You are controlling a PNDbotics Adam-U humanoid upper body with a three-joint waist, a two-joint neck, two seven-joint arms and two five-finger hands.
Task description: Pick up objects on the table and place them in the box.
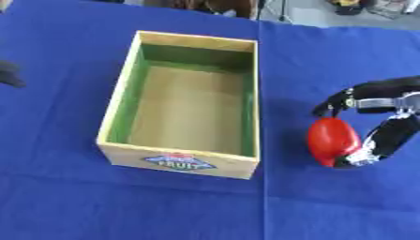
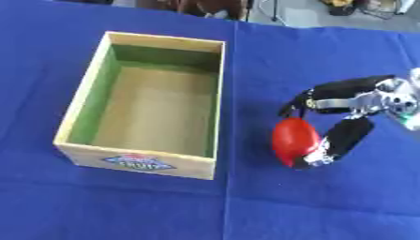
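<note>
Red, smooth, oval object (image 2: 295, 140) on the blue-clothed bench (image 2: 164, 206), right of the empty wooden box (image 2: 220, 103) and apart from it. Cupped by the right robot hand (image 2: 348, 112), fingers curled round far end and right flank. Long axis near-to-far, slightly tilted. Could squirt out sideways or roll if lifted: rounded, slick-looking, only partly enclosed.

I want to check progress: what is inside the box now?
The box shows only its bare brown floor and green inner walls; nothing lies in it. The near wall hides a thin strip of floor. The red object is outside, on the cloth, in the right hand.
</note>
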